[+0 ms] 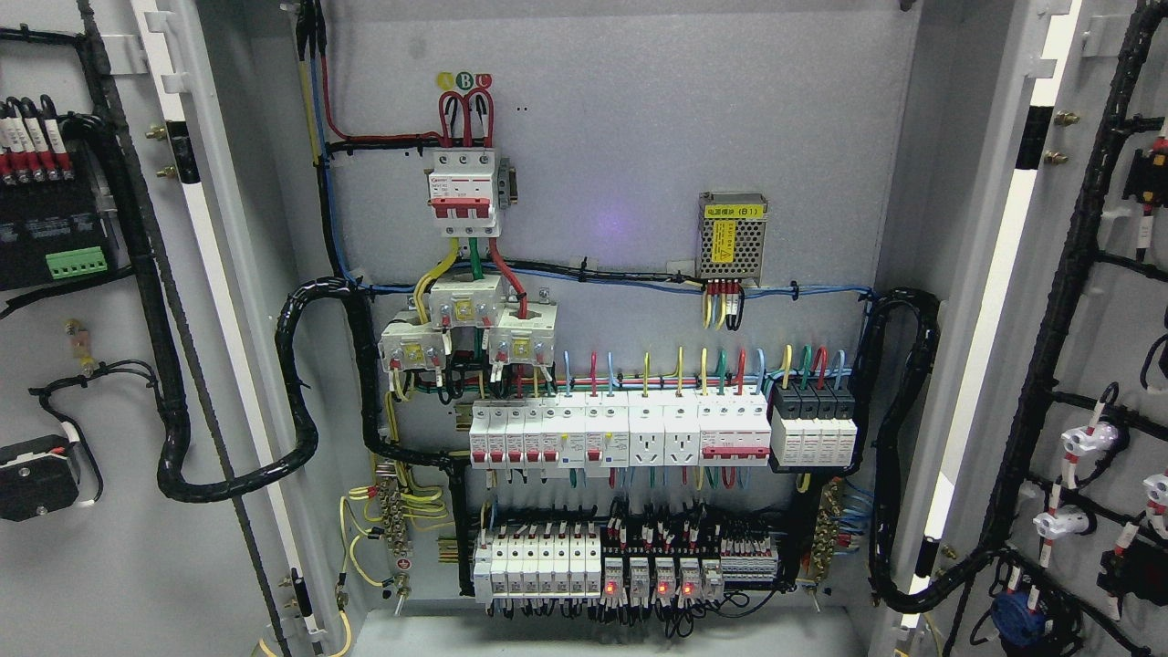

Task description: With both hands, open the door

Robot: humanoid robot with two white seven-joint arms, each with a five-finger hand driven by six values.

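Grey sheet metal is filling the whole head view: an electrical cabinet [620,137] is standing with both of its doors swung wide, so its wired back panel is facing the camera. No robot hand is showing anywhere, so whether the fingers are apart or together cannot be told.

At the picture's left, the left door [109,547] is lying folded outward, its inner face carrying a black module with a green terminal strip [77,263] and a thick black cable loom [173,438] that is sagging down and curving back into the cabinet. At the right, the right door [1122,383] is likewise standing open, with black looms running down it and small white-and-red fittings [1086,443] clipped along its inner face.

Inside, a red-and-white main breaker [464,187] is sitting high on the panel under red, green and yellow markers. Below it, three white current transformers [465,328] are clustering together. To the right, a perforated metal power supply [732,239] with a yellow label is hanging above a blue wire run. A long row of white breakers and sockets [657,429] is crossing the middle, and a lower row of breakers and relays [620,566] is glowing with small red lights.
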